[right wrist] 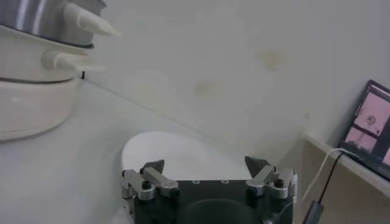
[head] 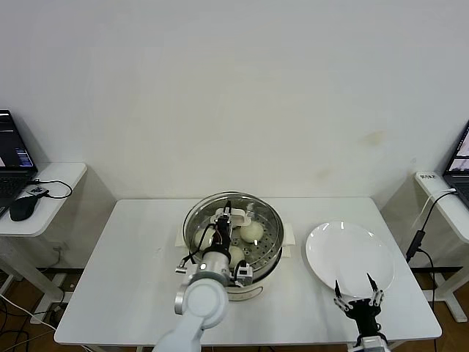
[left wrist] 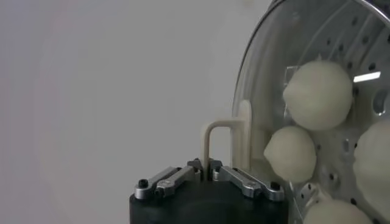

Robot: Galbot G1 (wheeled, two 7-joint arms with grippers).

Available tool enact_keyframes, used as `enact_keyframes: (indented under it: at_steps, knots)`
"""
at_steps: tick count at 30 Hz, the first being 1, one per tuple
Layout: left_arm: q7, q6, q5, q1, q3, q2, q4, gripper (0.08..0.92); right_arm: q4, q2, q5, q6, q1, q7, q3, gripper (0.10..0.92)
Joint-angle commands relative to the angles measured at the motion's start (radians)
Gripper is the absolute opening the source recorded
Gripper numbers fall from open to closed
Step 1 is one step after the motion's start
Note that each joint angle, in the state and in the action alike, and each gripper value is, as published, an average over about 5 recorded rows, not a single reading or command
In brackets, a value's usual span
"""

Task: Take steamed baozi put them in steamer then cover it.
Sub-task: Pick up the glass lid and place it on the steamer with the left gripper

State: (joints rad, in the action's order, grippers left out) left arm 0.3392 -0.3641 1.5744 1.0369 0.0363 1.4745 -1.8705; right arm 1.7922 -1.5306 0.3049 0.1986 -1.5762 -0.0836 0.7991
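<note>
White table [head: 132, 257], steamer [head: 272, 246] at centre on cream base, buns [head: 252, 232] resting on holed tray inside. Left gripper [left wrist: 205, 169] over steamer, fingers pressed together on cream handle [left wrist: 214, 137] of glass lid [left wrist: 268, 36], holding lid tilted above buns, likely to cover them; fourth bun only partly visible. Right gripper [head: 357, 291] idle, fingers spread, at near edge of white plate [head: 344, 249], which holds no buns

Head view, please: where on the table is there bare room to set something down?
The table is bare on the robot's left of the steamer, out to its edge, and in the strip between steamer and white plate. It is crowded inside the steamer: steamed baozi, the lid handle and the left gripper.
</note>
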Motion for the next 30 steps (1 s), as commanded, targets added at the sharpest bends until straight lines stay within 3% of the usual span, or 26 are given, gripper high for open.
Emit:
enact_keyframes:
  at_steps: [1, 30]
  knots:
    - [-0.007, 0.01, 0.034, -0.003, -0.005, 0.02, 0.023, 0.134, -0.002, 0.001, 0.0, 0.002, -0.001, 0.001, 0.0, 0.823]
    - [0.003, 0.021, 0.036, 0.012, -0.007, 0.034, 0.016, 0.134, -0.012, 0.004, 0.005, 0.002, 0.002, -0.003, -0.011, 0.823]
